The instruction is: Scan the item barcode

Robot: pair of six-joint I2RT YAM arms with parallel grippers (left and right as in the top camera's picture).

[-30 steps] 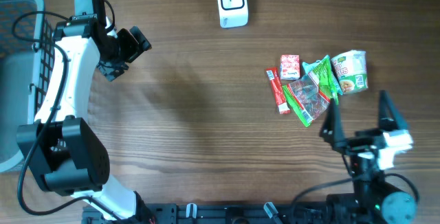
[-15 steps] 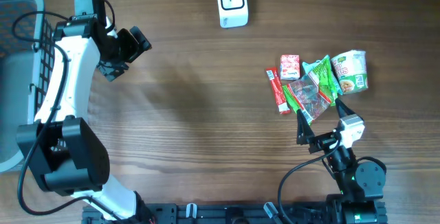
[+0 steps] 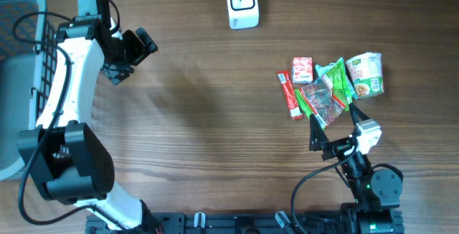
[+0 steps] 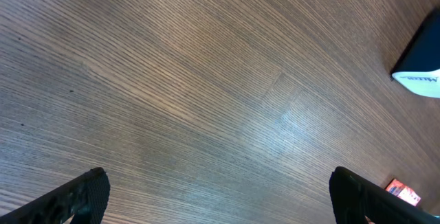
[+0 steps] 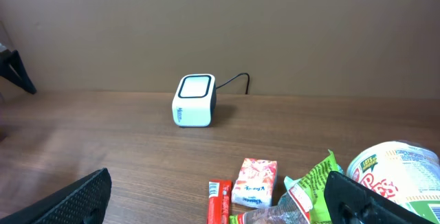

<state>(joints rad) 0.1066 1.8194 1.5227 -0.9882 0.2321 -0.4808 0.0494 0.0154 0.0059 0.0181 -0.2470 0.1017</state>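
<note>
Both empty, fingers spread: right gripper (image 3: 336,124) just below the snack pile (image 3: 326,96), left gripper (image 3: 129,55) upper left. Suggest grabbing the red box (image 3: 302,69) by its sides, barcode toward scanner (image 3: 242,3).

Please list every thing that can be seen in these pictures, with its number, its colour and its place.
scanner: one, white, far middle of table
basket: one, grey, far left
small carton: one, red and white, pile at right
stick packet: one, red, pile's left edge
clear bag: one, red and green inside, pile's near side
green packet: one, green, beside the cup
noodle cup: one, white and green, pile's right end
table: one, brown wood
left pincer: one, black, open, over bare table
right pincer: one, black, open, by the pile
</note>
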